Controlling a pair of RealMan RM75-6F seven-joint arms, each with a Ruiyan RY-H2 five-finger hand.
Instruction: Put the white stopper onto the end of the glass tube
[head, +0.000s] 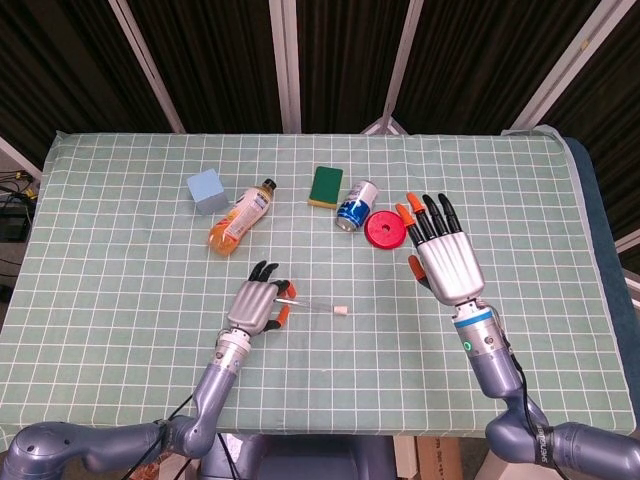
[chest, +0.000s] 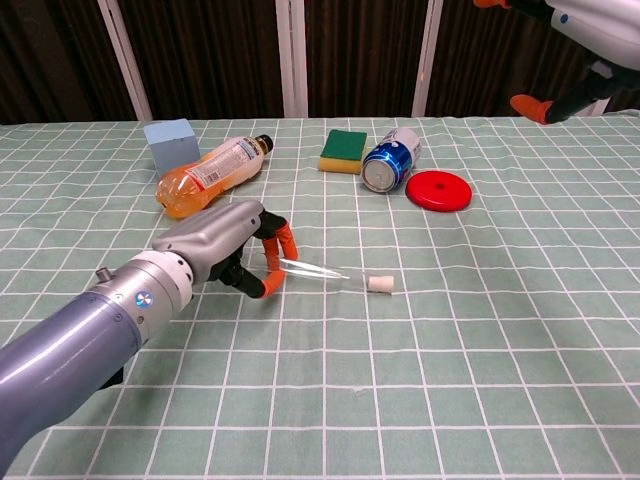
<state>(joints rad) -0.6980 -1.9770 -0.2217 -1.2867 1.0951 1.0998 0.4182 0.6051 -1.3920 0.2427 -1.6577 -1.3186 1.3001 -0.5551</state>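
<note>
**Tube in my left hand, stopper at its tip**

My left hand (chest: 222, 243) is low over the green checked surface (head: 120, 290), its orange-tipped fingers (chest: 283, 243) pinched on one end of the glass tube (chest: 312, 270). The tube slants down to the right toward the cloth. The white stopper (chest: 379, 285) lies on the surface just beyond the tube's free end; I cannot tell whether it is seated on the glass or only close to it.

My right hand (head: 447, 262) is raised well off to the right, fingers spread apart, holding nothing.

Farther back lie an orange drink bottle (head: 241, 216) on its side, a blue cube (head: 205, 189), a green and yellow sponge (head: 325, 186), a blue can (head: 355, 204) and a red disc (head: 383, 228).
</note>
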